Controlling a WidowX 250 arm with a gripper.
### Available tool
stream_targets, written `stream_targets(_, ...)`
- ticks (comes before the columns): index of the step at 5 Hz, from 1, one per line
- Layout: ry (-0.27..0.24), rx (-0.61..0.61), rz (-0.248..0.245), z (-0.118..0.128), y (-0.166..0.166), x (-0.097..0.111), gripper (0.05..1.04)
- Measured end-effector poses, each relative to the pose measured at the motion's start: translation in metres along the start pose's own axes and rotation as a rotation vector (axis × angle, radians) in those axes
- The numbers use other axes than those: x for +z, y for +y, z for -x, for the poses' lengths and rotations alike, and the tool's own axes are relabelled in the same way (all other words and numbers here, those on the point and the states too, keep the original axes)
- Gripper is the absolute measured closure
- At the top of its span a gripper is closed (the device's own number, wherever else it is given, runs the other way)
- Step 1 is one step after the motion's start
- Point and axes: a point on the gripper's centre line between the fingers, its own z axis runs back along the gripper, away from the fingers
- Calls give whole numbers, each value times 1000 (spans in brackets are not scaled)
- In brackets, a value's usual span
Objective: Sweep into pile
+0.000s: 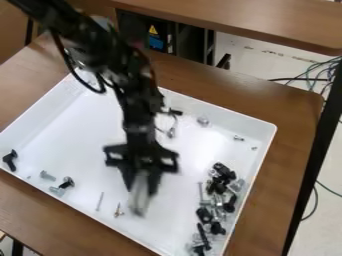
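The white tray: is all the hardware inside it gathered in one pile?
No, a black bolt lies near the left corner, away from the pile at right.

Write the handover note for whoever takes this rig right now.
Gripper: over the middle of the white tray, seemingly holding a pale, blurred piece; can't tell if that piece touches the tray.
Done: a loose cluster of dark and silver hardware lies along the tray's right side in the view.
Left: strays to sweep in. A black bolt at the left corner, a black-headed screw, a thin pin and a brass-coloured piece along the near side; a few small bits, such as a silver one, toward the far side.
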Motion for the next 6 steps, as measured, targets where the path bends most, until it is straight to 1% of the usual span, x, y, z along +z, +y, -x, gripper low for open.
stream_targets(1,-57,105,-1,-33,37,18,712)
stream_targets(2,-53,207,14,-61,67,16,712)
stream_targets(3,-4,177,5,-80,68,2,712)
stream_targets(4,-13,37,-51,-97,50,-1,712)
stream_targets(5,-27,-129,-103,-96,22,-3,712)
stream_targets(6,9,-327,-140,-75,-12,-6,712)
